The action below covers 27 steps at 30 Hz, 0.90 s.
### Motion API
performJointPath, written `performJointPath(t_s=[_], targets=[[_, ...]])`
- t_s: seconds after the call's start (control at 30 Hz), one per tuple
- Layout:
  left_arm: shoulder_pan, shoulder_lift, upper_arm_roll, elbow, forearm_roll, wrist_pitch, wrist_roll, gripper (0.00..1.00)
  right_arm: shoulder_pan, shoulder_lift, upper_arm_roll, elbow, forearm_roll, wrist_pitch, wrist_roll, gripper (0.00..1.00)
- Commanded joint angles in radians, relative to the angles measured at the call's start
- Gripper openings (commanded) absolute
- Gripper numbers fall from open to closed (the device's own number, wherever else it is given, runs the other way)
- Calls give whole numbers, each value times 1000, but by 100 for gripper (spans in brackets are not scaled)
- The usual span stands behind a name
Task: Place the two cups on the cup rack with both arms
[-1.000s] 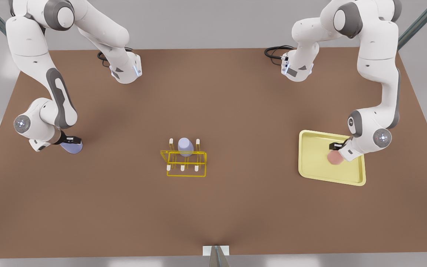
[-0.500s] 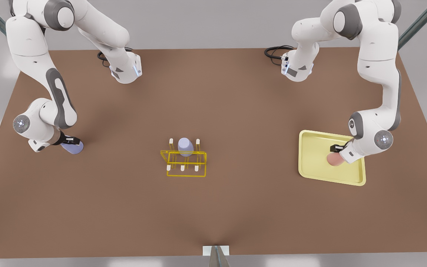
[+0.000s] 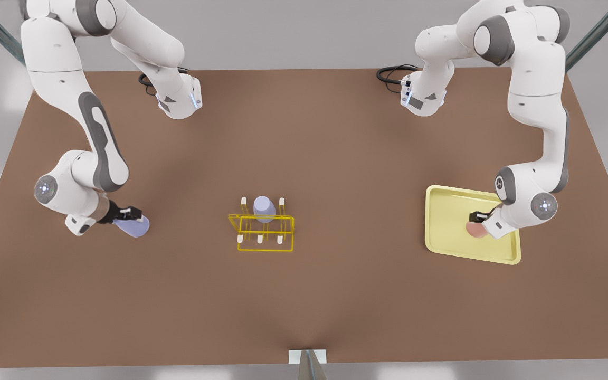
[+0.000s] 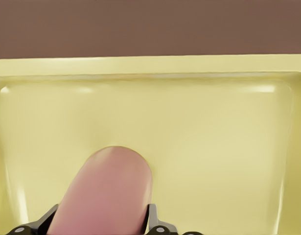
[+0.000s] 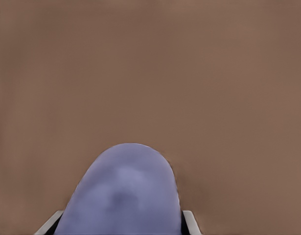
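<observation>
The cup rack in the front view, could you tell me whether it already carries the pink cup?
No, the cup rack carries one lavender cup; the pink cup is over the yellow tray.

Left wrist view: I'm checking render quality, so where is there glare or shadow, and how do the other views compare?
Left wrist view: bright glints in the tray's corners. Right wrist view: dim shadow beside the lavender cup. Front view: soft arm shadows on the table.

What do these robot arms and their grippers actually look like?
Both arms are chunky white tubes with rounded grey joints. A glowing round light sits near each wrist, and black cables coil at the bases. The left gripper and right gripper are small, black and two-fingered, with pale fingers.
</observation>
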Motion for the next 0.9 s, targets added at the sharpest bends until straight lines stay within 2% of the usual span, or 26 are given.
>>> performJointPath(t_s=[0.0, 0.1, 0.27, 0.47, 0.53, 0.57, 0.6, 0.63, 0.73, 0.8, 0.87], targets=[[0, 5, 0, 6, 1, 2, 1, 87, 33, -11, 11, 22, 87, -97, -36, 85], [0, 4, 0, 7, -1, 0, 0, 83, 125, -20, 11, 85, 179, -197, -30, 85], [-5, -10, -1, 6, -5, -14, -2, 83, 239, -14, 9, 186, 318, -249, -28, 85], [-60, -118, -1, 6, -27, -227, -140, 83, 314, 40, 9, 289, 469, -264, -28, 85], [-63, -130, -37, 9, -29, -248, -195, 83, 325, 73, 9, 336, 482, -266, -26, 85], [-86, -128, -38, 29, -50, -267, -195, 83, 331, 90, 9, 361, 482, -266, -19, 85], [-101, -105, -43, 119, -108, -365, -243, 83, 341, 110, 8, 389, 483, -264, -17, 85], [-112, -104, -69, 150, -117, -379, -301, 83, 345, 127, 8, 410, 483, -264, -17, 85], [-113, -70, -251, 243, -119, -383, -623, 83, 372, 168, 6, 458, 484, -264, 10, 85], [-115, 28, -380, 409, -114, -391, -885, 83, 380, 182, 6, 470, 490, -261, 15, 85], [-176, 96, -414, 509, -113, -408, -1048, 83, 387, 198, 6, 470, 509, -258, 15, 85]])
